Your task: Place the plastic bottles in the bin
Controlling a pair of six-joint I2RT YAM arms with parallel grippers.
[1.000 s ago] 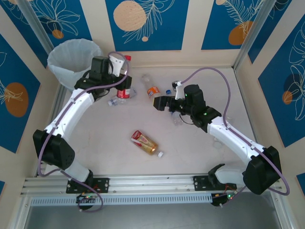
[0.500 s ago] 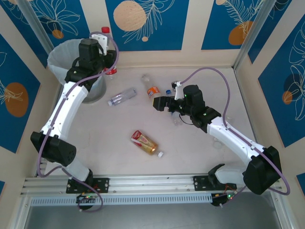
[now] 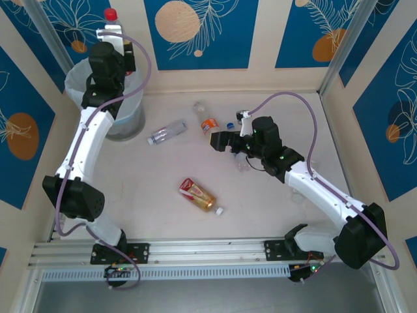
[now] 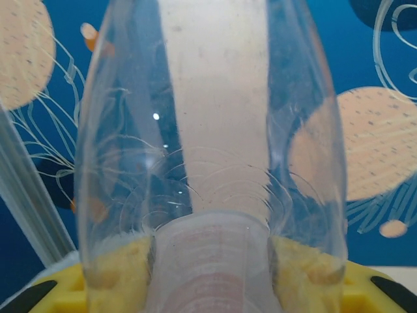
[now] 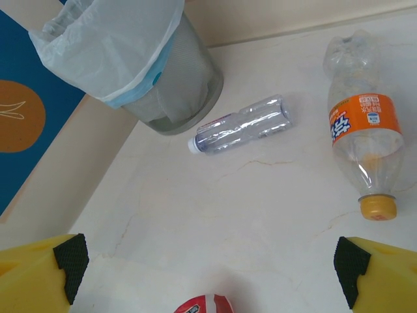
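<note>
My left gripper is raised above the bin, a grey wastebasket lined with a white bag, and is shut on a clear bottle with a red cap. In the left wrist view that bottle stands between the yellow pads. Three more bottles lie in plain view on the table: a clear one with a white cap, an orange-labelled one and a red-yellow one. My right gripper hovers open over mid-table, nothing between its fingers; below it show the bin and both far bottles.
A clear bottle with a blue cap lies partly hidden under the right gripper. A crumpled clear bottle lies under the right forearm. Patterned walls close in the table on three sides, with the bin in the back left corner.
The left arm has lifted the red-capped bottle off the table beside the bin and carried it up and left over the bin. The right arm has stayed put.
</note>
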